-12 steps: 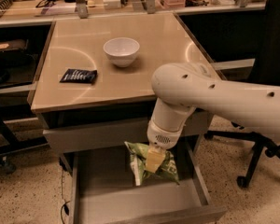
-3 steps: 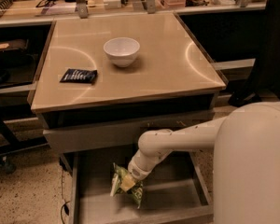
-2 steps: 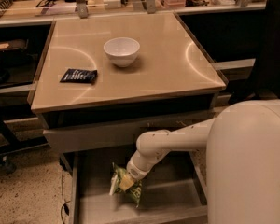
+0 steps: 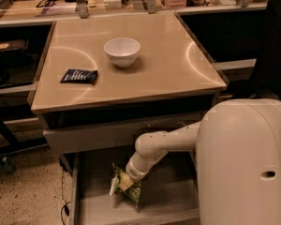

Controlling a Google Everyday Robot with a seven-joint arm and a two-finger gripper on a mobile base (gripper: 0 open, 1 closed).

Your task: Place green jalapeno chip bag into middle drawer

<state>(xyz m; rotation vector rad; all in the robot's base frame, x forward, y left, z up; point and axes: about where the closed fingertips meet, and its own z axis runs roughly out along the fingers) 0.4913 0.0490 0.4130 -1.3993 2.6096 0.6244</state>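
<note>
The green jalapeno chip bag [image 4: 129, 189] lies crumpled on the floor of the open middle drawer [image 4: 173, 198], left of its centre. My gripper [image 4: 124, 182] reaches down into the drawer from the right at the end of the white arm [image 4: 164, 144] and holds the bag. The arm's bulky white body fills the lower right of the camera view and hides the drawer's right side.
A white bowl [image 4: 122, 51] and a flat dark-blue packet [image 4: 79, 75] sit on the beige tabletop [image 4: 168, 64] above the drawer. A closed drawer front [image 4: 93, 137] is just above the open one. Speckled floor lies left; shelves with clutter stand behind.
Since four seconds ago the arm has lowered and carried the bag from the drawer's upper middle down to its floor, further left. Over the last second almost nothing moved.
</note>
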